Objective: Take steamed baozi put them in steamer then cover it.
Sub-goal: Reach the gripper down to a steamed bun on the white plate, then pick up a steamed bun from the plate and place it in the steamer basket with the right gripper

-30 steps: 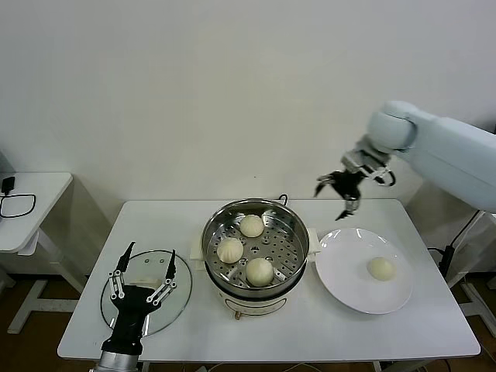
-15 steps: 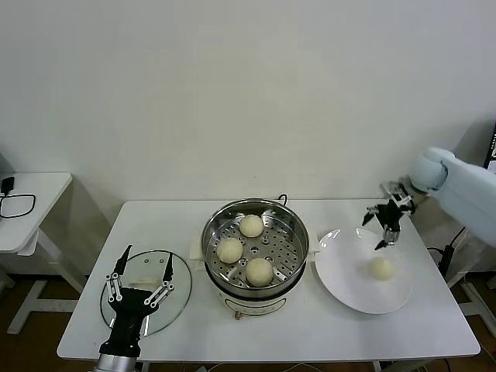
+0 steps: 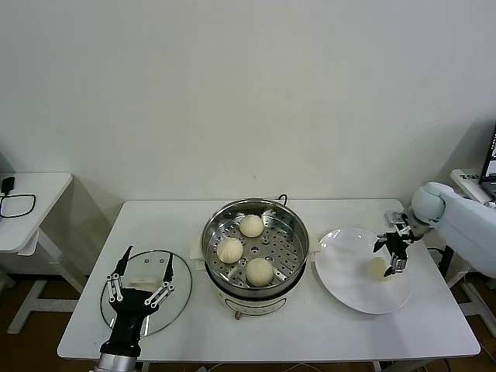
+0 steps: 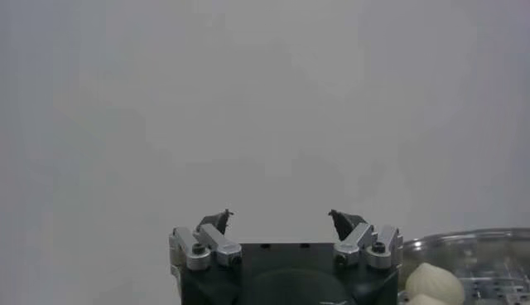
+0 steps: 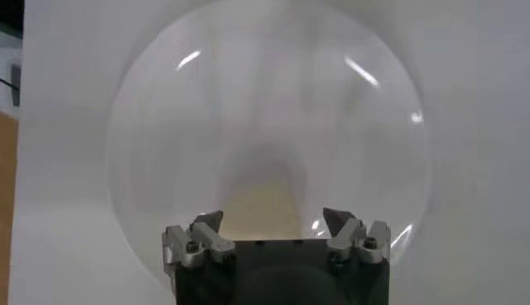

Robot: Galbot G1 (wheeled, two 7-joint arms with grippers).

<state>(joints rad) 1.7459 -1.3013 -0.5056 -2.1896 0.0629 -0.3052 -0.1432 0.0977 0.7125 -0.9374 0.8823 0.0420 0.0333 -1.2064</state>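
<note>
right gripper spread wide, empty | round off-white steamed bun apparently just beneath, on flat white plate | left gripper wide, idle over round glass lid

the steamer was shiny silver steel with a tray dotted by small round holes, set on a white base. three off-white baozi lay in it, and a fourth, pale cream baozi lay on the plain white plate. the glass lid was clear with a white handle. the table was white. the left gripper was black with silver links; the right gripper was black, on a pale blue arm.
</note>
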